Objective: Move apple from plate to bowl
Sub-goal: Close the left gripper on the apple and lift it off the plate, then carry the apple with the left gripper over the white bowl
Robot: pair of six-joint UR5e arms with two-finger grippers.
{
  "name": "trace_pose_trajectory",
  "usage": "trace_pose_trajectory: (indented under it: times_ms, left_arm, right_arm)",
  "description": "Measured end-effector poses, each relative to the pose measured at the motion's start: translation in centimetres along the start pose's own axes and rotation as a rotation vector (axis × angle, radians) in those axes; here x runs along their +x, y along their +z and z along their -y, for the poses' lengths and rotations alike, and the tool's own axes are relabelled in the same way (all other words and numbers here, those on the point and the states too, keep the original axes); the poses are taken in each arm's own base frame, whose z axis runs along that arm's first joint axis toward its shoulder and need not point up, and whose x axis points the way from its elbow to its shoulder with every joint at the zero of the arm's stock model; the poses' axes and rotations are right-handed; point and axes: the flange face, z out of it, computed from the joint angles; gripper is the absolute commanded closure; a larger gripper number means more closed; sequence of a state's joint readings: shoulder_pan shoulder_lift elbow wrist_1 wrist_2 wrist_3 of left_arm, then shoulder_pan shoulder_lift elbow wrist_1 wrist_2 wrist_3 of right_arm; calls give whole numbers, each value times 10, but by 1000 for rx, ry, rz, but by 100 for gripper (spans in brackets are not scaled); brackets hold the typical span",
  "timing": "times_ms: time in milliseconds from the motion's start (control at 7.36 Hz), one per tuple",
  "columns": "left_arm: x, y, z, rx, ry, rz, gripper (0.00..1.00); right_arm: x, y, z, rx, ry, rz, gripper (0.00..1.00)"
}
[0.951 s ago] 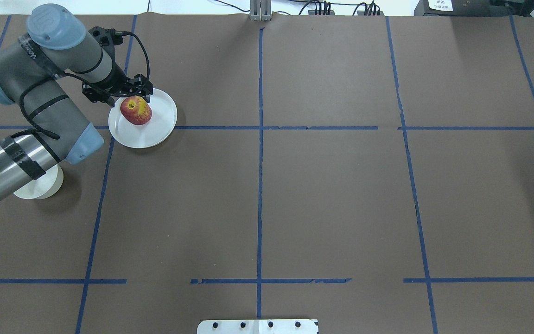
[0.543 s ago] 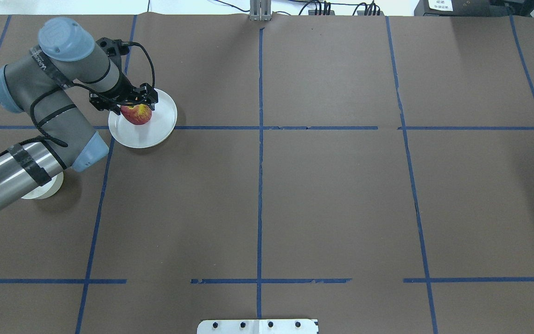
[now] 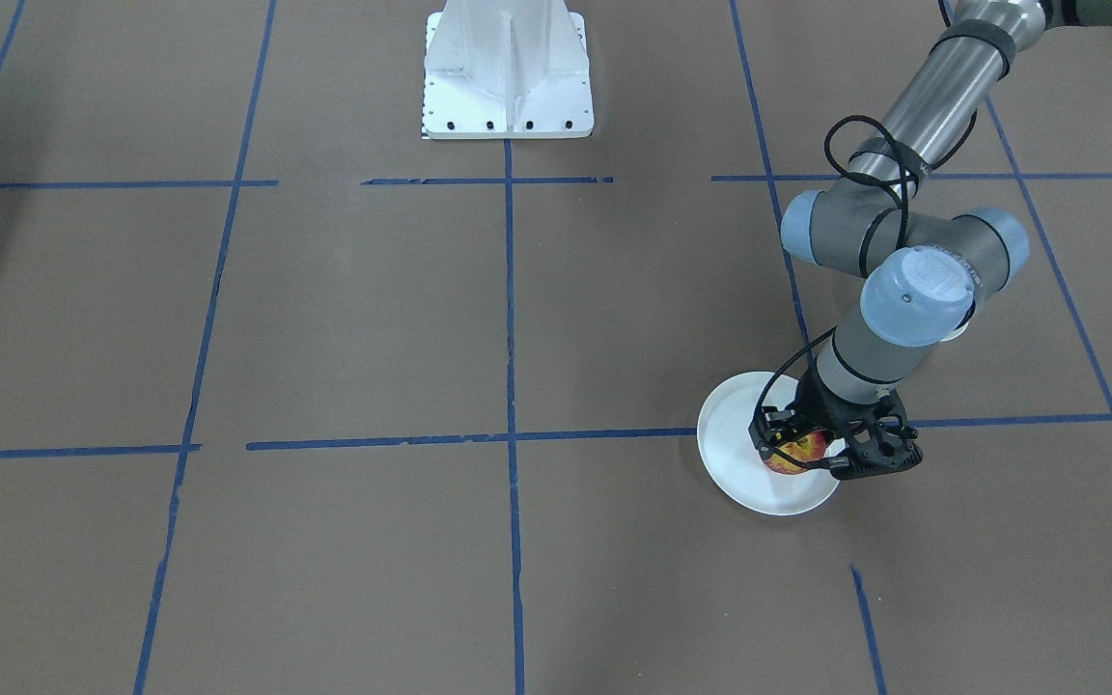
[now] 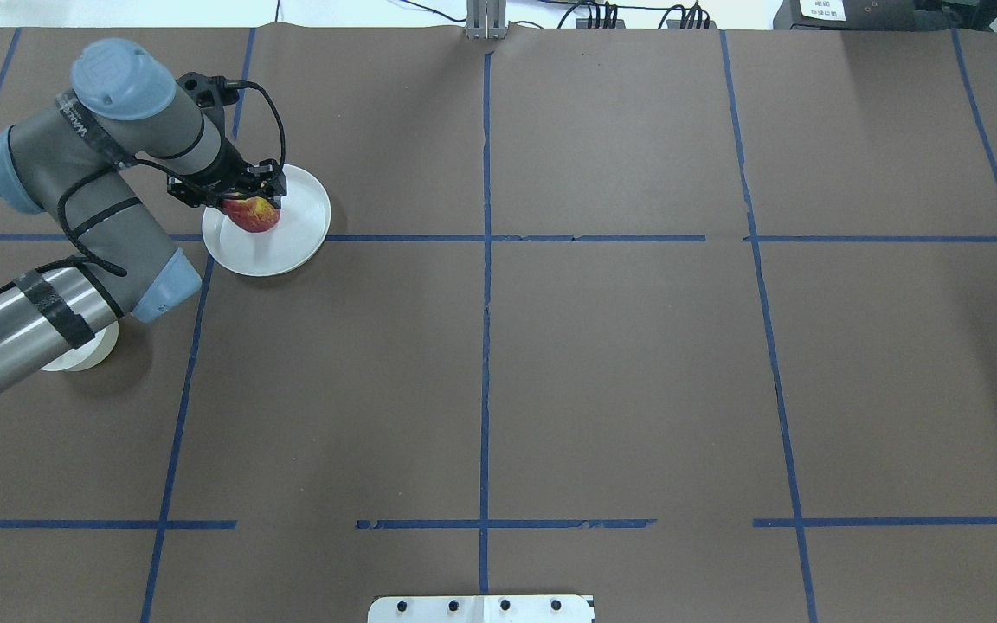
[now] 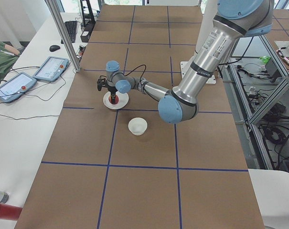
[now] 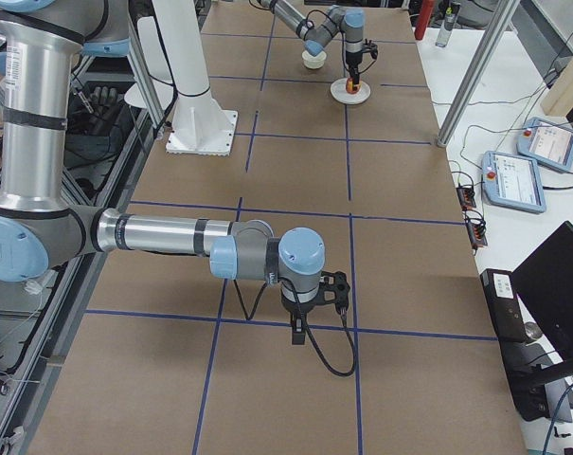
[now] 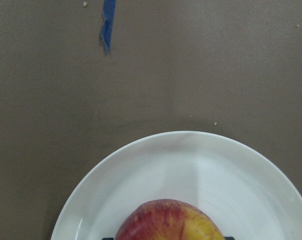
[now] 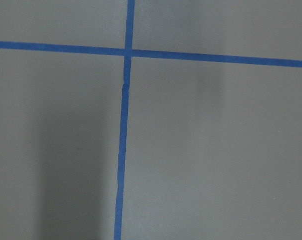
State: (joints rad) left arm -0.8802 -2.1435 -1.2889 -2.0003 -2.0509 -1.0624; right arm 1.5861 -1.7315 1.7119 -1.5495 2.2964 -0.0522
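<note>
The red and yellow apple (image 4: pixel 254 216) sits on the white plate (image 4: pixel 301 232) at the table's far left. My left gripper (image 4: pixel 246 197) is down over the apple, its fingers on either side and closed against it. The apple still rests on the plate. The left wrist view shows the apple's top (image 7: pixel 169 222) and the plate's rim (image 7: pixel 190 142). The cream bowl (image 4: pixel 74 356) stands nearer the robot, partly hidden under my left arm; it shows whole in the exterior left view (image 5: pixel 137 126). My right gripper (image 6: pixel 314 301) hangs over bare table on the other side; I cannot tell whether it is open.
Brown paper with blue tape lines (image 4: pixel 485 260) covers the table. The white robot mount (image 3: pixel 506 87) stands at the robot's side. Tablets (image 5: pixel 51 69) and a metal post (image 5: pixel 63 33) stand along the operators' side.
My left gripper came down onto the apple, then its jaws narrowed around it. The apple and plate stayed in place.
</note>
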Motion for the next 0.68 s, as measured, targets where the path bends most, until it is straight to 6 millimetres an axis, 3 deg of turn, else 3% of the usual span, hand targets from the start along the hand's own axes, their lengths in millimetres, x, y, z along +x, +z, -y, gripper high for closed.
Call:
trace_pose_trajectory:
  times_ms: [272,543,679]
  left_arm:
    - [-26,-39,13,-39,-9,-23,84]
    - [-71,-96,18,-51,67,19,85]
    - [-105,-116,6,-56,116,44,85]
  right_arm:
    - [0,0,0,0,0,0,0]
    - [0,0,0,1,0,0,0]
    - [0,0,0,0,0,0,0]
